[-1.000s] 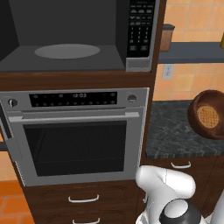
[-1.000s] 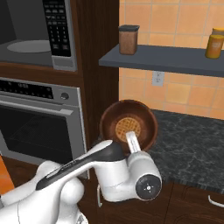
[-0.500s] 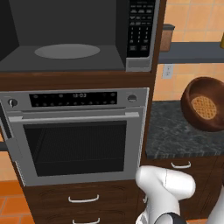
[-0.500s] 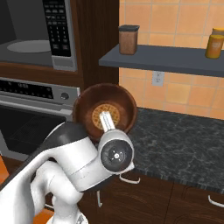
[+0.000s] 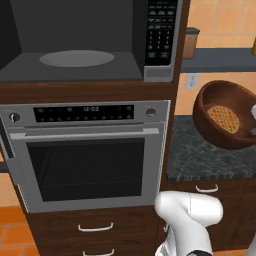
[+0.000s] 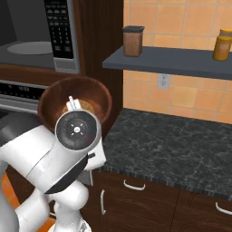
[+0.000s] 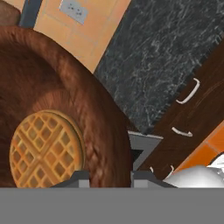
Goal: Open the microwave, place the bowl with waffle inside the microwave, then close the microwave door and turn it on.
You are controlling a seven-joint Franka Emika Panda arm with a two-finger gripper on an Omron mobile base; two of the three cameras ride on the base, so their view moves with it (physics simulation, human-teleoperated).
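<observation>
The microwave point(image 5: 90, 75) stands open, its dark cavity showing the round grey turntable point(image 5: 76, 58), with the keypad panel point(image 5: 161, 35) to the right. A dark strip at the far left may be the microwave door point(image 5: 6, 30). The bowl with waffle point(image 5: 227, 142) hangs tilted in the air to the right of the microwave, above the counter, the golden waffle point(image 5: 223, 118) at its bottom. In the hand view my gripper point(image 7: 109, 179) is shut on the bowl's rim point(image 7: 107, 144), one finger on each side of the wall. From the right base view the bowl point(image 6: 97, 90) sits behind my wrist.
A silver wall oven point(image 5: 90, 160) with a bar handle sits under the microwave. The dark granite counter point(image 6: 172, 145) runs to the right. Above it a grey shelf point(image 6: 172, 63) carries a brown jar point(image 6: 133, 41) and an orange jar point(image 6: 220, 44). Drawers lie below.
The arm has swung left, carrying the bowl from over the counter toward the microwave's side. The wrist has turned and the bowl is less tilted.
</observation>
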